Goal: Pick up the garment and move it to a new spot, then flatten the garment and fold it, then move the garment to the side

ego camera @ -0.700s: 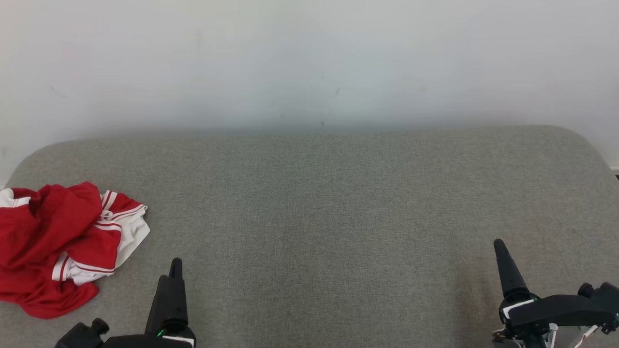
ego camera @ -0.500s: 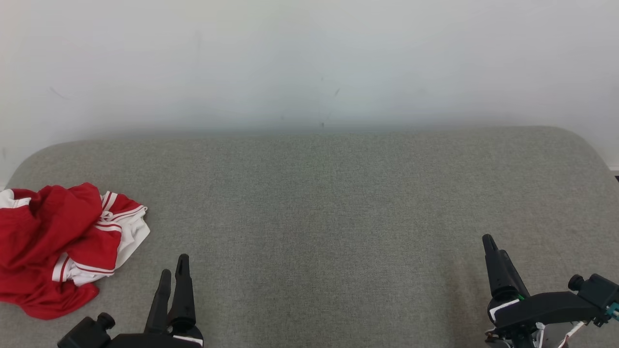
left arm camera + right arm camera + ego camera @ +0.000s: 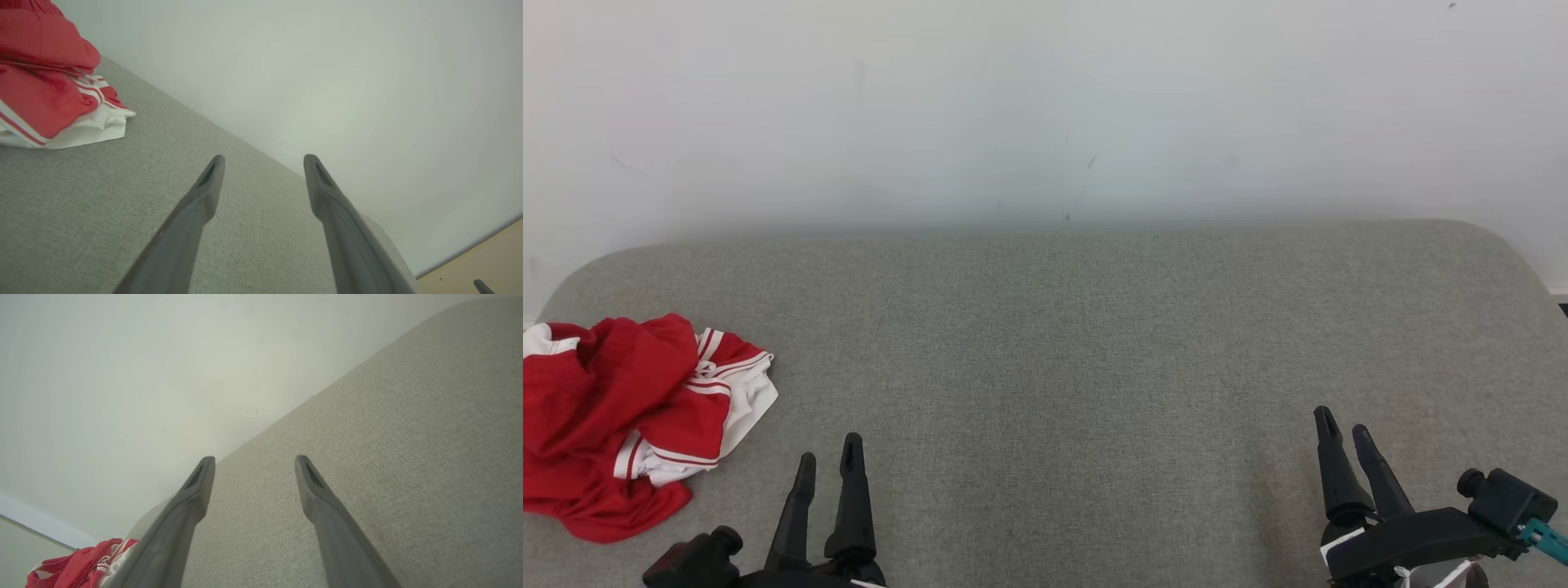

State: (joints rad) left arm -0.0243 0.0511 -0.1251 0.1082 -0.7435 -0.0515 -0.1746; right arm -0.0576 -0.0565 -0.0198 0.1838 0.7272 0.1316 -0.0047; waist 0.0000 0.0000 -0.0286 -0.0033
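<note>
Red-and-white garment (image 3: 613,408) lies crumpled on grey cushion (image 3: 1094,367)

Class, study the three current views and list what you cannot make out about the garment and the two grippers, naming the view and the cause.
The garment: head view, cut off by the left edge; crumpled, so its folds hide what kind it is.
The left gripper and the right gripper: head view, bases cut off by the bottom edge.
A dark tip: left wrist view, cut by the bottom edge; unidentifiable.
</note>
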